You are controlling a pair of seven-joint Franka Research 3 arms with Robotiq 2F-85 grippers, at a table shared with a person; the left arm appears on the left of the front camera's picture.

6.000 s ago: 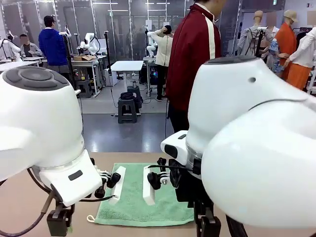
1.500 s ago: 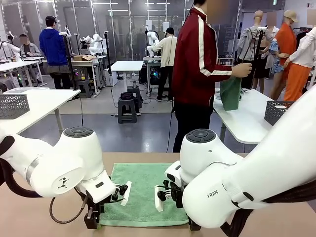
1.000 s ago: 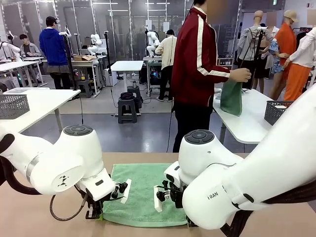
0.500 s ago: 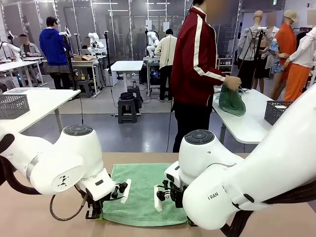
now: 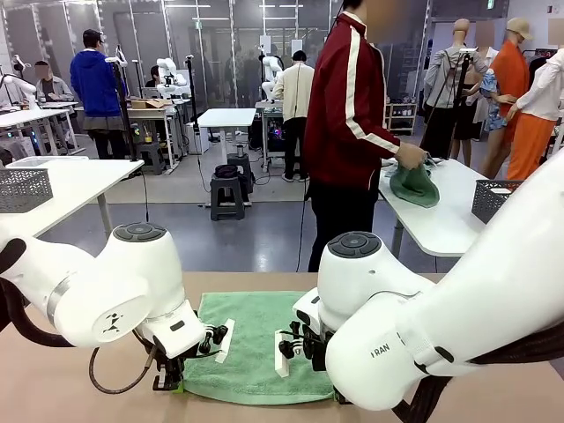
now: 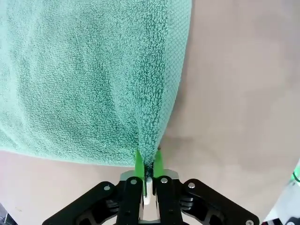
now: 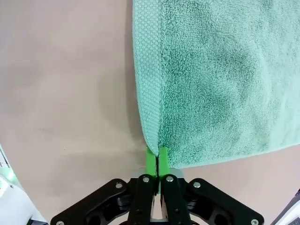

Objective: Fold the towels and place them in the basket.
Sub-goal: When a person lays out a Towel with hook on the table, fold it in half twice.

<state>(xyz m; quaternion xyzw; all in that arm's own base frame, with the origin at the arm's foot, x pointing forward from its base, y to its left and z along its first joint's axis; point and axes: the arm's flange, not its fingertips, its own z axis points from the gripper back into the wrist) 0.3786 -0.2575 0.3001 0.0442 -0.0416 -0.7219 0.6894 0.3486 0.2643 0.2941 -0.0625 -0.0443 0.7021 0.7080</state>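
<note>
Mint towel point(image 5: 256, 339) | left claw point(image 6: 148, 161) clamps one near corner | right claw point(image 7: 156, 157) clamps other

A large open lab hall: behind the person in the red jacket point(image 5: 348, 115) stand white desks point(image 5: 226, 117), a black stool point(image 5: 227, 187), a grey floor point(image 5: 229, 238) and other people point(image 5: 95, 84) at work

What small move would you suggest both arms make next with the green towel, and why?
Probably raise both near corners together, ready to fold them toward the far edge: the left tool and right tool are each shut on a corner of the mint green towel, which lies flat and unfolded on the table.
</note>
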